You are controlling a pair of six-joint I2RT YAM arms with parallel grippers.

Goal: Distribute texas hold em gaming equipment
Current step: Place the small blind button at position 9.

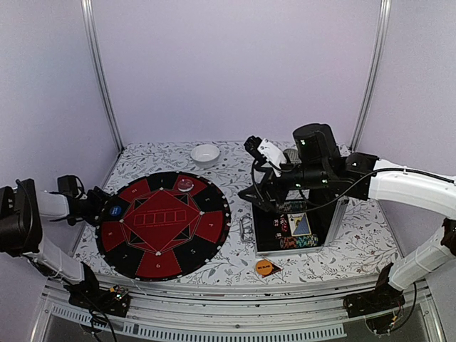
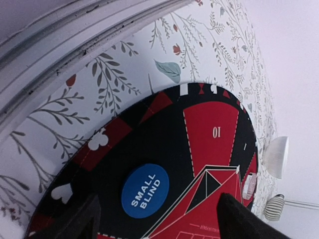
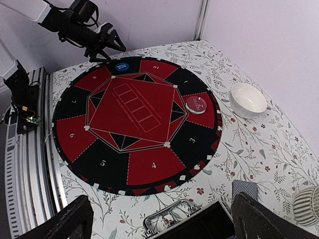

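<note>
- Left fingers [image 2: 75,224] spread apart, holding nothing; blue small-blind disc [image 2: 145,190] lies flat between them.
- Right fingers [image 3: 259,219] wide open, empty, over the case [image 1: 267,239] of chips [image 1: 303,242].

PLACE: robot lab test cell, no doubt about it | WALLS: plain white panels [image 1: 235,71] on three sides, aluminium posts [image 1: 100,71] in the corners | RIG: left arm [image 1: 43,235] and right arm [image 1: 413,189] bolted to a slotted rail [image 1: 235,310] up front, bare circuit board [image 3: 31,119] on show | SURFACE: floral cloth [image 1: 235,157], poker mat [image 1: 164,224] staged on top
</note>
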